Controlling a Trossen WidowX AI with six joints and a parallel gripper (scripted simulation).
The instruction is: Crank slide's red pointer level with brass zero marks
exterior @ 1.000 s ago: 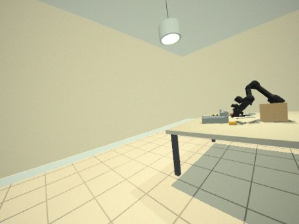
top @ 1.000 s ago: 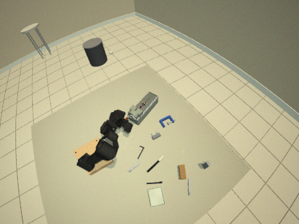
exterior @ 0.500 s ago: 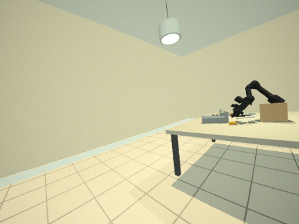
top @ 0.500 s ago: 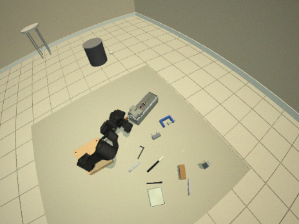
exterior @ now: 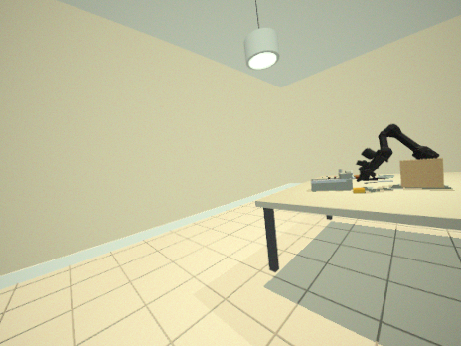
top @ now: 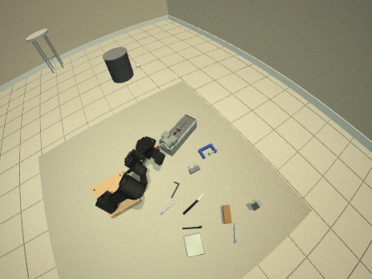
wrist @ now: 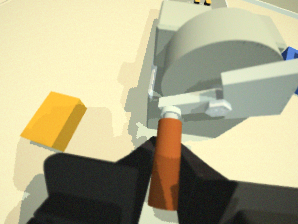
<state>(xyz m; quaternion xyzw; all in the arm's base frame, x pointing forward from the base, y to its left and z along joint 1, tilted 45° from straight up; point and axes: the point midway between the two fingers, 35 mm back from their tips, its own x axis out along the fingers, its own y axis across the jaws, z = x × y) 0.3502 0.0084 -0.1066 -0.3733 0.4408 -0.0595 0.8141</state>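
The grey machine (top: pixel 169 139) (exterior: pixel 331 185) (wrist: pixel 220 47) stands at the far end of the table, its round housing towards the arm. A short pale crank arm (wrist: pixel 186 101) carries an orange-brown handle (wrist: pixel 169 142). My gripper (wrist: pixel 164 142) is shut on this handle, with black fingers on both sides of it; the gripper (exterior: pixel 360 177) is also at the machine's near end in the exterior view. A tiny red pointer (top: pixel 175 132) shows on the machine's top near the small brass marks (top: pixel 179 129). Whether they are level is too small to tell. The wrist view cuts off the slide.
A yellow-orange block (wrist: pixel 47 120) (exterior: pixel 359 190) lies beside the machine. A blue bracket (top: pixel 206 147) and a small grey part (top: pixel 194 169) lie on its other side. A hex key, pens, a brown block (top: pixel 227 214) and a pale square (top: pixel 194 244) lie farther off.
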